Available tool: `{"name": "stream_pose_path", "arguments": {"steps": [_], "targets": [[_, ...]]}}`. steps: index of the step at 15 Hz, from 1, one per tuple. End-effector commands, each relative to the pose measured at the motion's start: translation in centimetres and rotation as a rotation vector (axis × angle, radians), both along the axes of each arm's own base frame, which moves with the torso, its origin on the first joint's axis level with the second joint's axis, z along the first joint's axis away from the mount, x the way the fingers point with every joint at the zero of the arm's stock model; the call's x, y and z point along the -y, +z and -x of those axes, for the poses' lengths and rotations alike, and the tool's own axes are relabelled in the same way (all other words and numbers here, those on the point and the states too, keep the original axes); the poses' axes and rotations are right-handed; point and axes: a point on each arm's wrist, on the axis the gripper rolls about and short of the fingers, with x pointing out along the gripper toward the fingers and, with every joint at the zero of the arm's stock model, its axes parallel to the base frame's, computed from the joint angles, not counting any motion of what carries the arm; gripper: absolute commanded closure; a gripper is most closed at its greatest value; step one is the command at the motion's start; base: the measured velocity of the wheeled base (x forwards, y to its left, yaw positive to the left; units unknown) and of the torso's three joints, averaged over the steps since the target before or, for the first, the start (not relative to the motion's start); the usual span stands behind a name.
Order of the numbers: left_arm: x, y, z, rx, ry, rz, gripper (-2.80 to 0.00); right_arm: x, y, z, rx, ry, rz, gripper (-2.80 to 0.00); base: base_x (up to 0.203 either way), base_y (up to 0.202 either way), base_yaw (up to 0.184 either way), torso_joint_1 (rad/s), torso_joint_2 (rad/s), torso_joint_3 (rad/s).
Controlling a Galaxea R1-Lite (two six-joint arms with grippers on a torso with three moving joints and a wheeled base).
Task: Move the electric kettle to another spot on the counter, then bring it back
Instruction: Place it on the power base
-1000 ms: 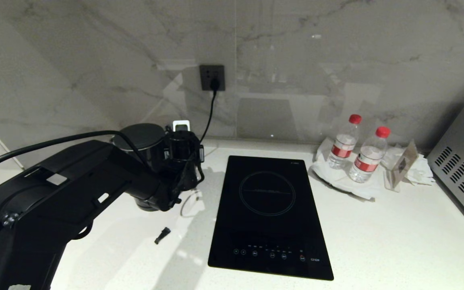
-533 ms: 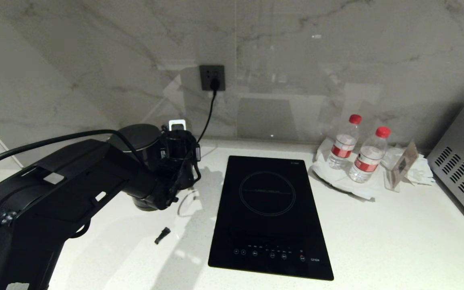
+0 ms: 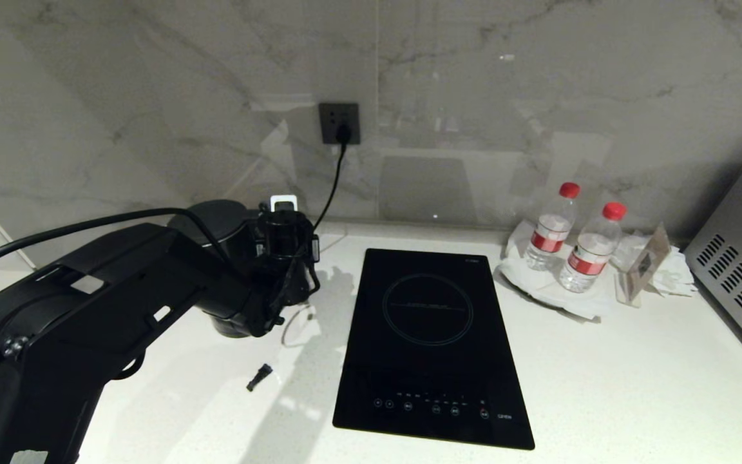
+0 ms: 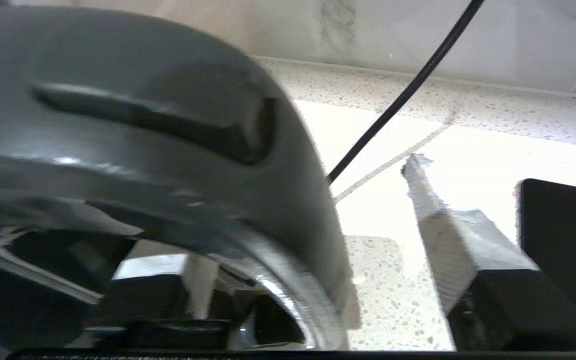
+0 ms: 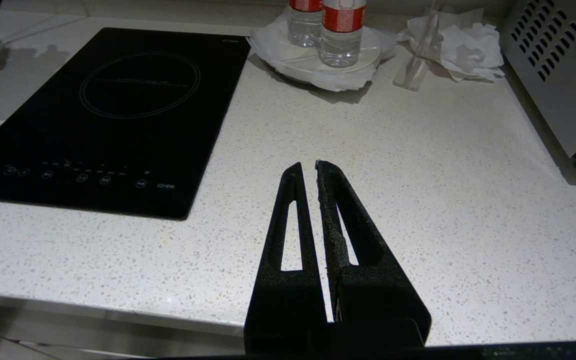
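Change since a moment ago: the electric kettle and the left hand are sitting slightly farther back and left than before; the rest of the scene is staying put.
Right hand: idling over the near edge of the counter, fingers pressed together, holding nothing.
Small black piece: lying loose on the counter, near left, apart from everything else.
Cooktop: lying flat at the centre, right of the kettle, not touching it.
Left hand: staying at the kettle's handle side; one taped finger is standing clear of the dark kettle body, so the grip is looking released and wide rather than clamped.
Electric kettle: standing upright at the far left of the counter, close to the wall, mostly hidden behind the left arm.
Cord: running from the wall socket down behind the kettle.
Bottles: standing far right, well apart from the work.
Progress: the kettle is being set down and let go; whether this is the first placement or the return cannot be told from here.
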Motion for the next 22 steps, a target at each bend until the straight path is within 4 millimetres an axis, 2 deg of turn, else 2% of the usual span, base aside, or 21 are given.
{"name": "stream_pose_path", "arguments": {"steps": [1,7,12,15,22], "targets": [[-0.1,0.7,0.3,0.016,0.004,0.008,-2.80,0.0,0.0,0.0,-0.001,0.001,0.000,0.00,0.000,0.000,0.000,0.000,0.00,0.000],[-0.7,-0.4,1.5,-0.030,-0.001,0.021,-2.80,0.0,0.0,0.0,-0.001,0.001,0.000,0.00,0.000,0.000,0.000,0.000,0.00,0.000],[0.7,-0.8,0.3,-0.004,-0.009,0.030,-2.80,0.0,0.0,0.0,-0.001,0.001,0.000,0.00,0.000,0.000,0.000,0.000,0.00,0.000],[1.3,-1.1,0.4,-0.002,-0.015,0.036,-2.80,0.0,0.0,0.0,-0.001,-0.001,0.000,0.00,0.000,0.000,0.000,0.000,0.00,0.000],[0.9,-1.6,0.5,0.008,0.047,0.113,-2.80,0.0,0.0,0.0,-0.001,0.001,0.000,0.00,0.000,0.000,0.000,0.000,0.00,0.000]]}}
